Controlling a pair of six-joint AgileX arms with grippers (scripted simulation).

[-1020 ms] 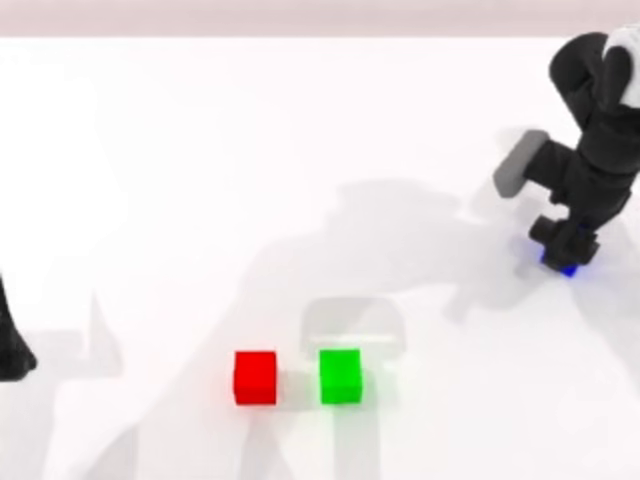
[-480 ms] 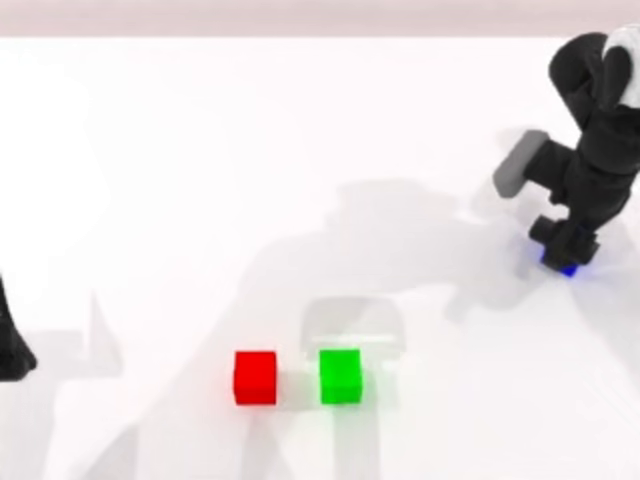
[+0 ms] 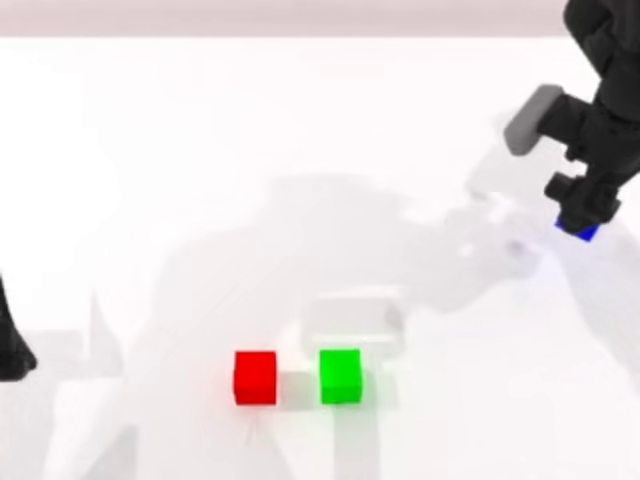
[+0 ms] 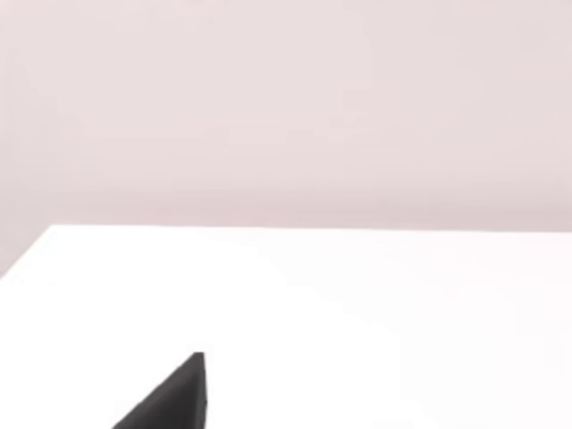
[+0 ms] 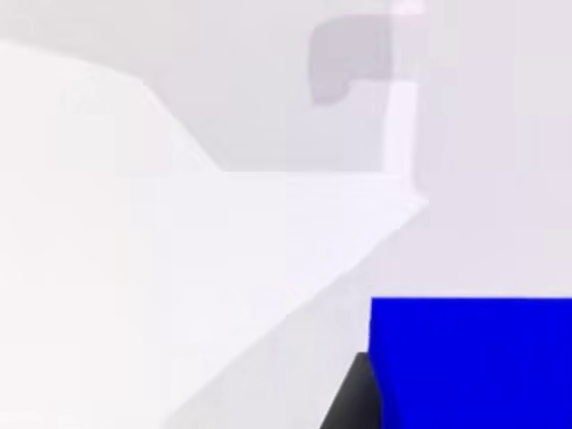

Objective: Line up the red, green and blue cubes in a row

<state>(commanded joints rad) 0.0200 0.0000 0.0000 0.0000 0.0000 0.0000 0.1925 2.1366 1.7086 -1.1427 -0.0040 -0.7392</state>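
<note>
The red cube and the green cube sit side by side near the table's front, a small gap between them. At the far right, my right gripper is shut on the blue cube and holds it clear of the table. Only the cube's lower edge shows under the black fingers. In the right wrist view the blue cube fills the corner beside one dark finger. My left arm is parked at the left edge.
The white table runs back to a pale wall along the far edge. Soft shadows of the arms fall across the table's middle.
My right gripper has lifted the blue cube off the table and shifted slightly toward the right and far side. The red and green cubes and the left arm have stayed put.
</note>
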